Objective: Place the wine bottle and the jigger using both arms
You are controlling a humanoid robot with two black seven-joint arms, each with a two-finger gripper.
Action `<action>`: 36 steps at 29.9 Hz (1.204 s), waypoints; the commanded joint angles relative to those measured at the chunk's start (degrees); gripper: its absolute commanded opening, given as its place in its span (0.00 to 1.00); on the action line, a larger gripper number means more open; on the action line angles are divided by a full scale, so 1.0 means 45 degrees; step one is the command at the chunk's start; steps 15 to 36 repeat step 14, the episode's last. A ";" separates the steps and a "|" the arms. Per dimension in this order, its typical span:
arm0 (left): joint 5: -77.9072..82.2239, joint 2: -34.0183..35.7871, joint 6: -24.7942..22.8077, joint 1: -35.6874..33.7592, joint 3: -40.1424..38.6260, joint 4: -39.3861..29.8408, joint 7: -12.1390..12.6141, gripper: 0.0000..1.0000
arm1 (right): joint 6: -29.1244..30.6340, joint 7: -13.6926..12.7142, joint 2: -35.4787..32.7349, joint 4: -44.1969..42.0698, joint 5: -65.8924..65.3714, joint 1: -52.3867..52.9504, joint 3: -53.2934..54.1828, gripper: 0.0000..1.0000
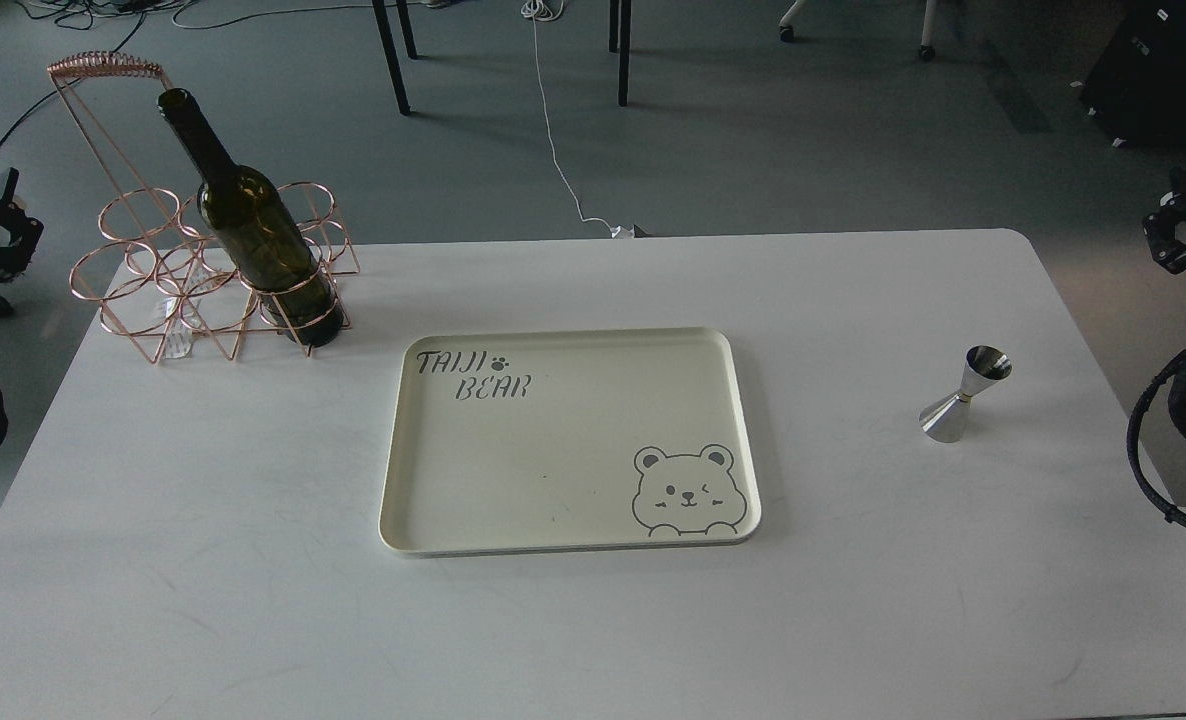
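Note:
The dark green wine bottle (253, 235) stands tilted in the front right ring of a copper wire rack (123, 255) at the table's far left. The silver jigger (965, 395) stands alone on the table at the right. My left gripper (15, 212) shows at the left edge, off the table and well left of the rack, with its fingers apart and empty. My right gripper (1163, 222) shows at the right edge, beyond the table's far right corner and above the jigger in the view, also with its fingers apart and empty.
A cream tray (563, 338) with a bear drawing and "TAIJI BEAR" lettering lies empty in the middle of the white table (203, 560). Black cable loops hang at both side edges. Chair legs and cables are on the floor behind.

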 commanded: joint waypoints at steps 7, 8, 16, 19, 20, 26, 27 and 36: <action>0.0315 -0.0832 -0.0381 -0.0121 0.0010 0.1712 0.0001 0.98 | 0.0000 0.0000 -0.0015 -0.0002 -0.0019 0.0122 0.0001 0.99; 0.0316 -0.0832 -0.0381 -0.0140 0.0010 0.1731 0.0001 0.98 | 0.0000 0.0000 -0.0016 -0.0002 -0.0019 0.0122 0.0001 0.99; 0.0276 -0.0910 -0.0381 -0.0141 -0.0126 0.2140 0.0305 0.98 | 0.0000 0.0000 0.0004 -0.0002 -0.0019 0.0103 0.0001 0.99; 0.0276 -0.0910 -0.0381 -0.0141 -0.0126 0.2140 0.0305 0.98 | 0.0000 0.0000 0.0004 -0.0002 -0.0019 0.0103 0.0001 0.99; 0.0276 -0.0910 -0.0381 -0.0141 -0.0126 0.2140 0.0305 0.98 | 0.0000 0.0000 0.0004 -0.0002 -0.0019 0.0103 0.0001 0.99; 0.0276 -0.0910 -0.0381 -0.0141 -0.0126 0.2140 0.0305 0.98 | 0.0000 0.0000 0.0004 -0.0002 -0.0019 0.0103 0.0001 0.99; 0.0276 -0.0910 -0.0381 -0.0141 -0.0126 0.2140 0.0305 0.98 | 0.0000 0.0000 0.0004 -0.0002 -0.0019 0.0103 0.0001 0.99; 0.0276 -0.0910 -0.0381 -0.0141 -0.0126 0.2140 0.0305 0.98 | 0.0000 0.0000 0.0004 -0.0002 -0.0019 0.0103 0.0001 0.99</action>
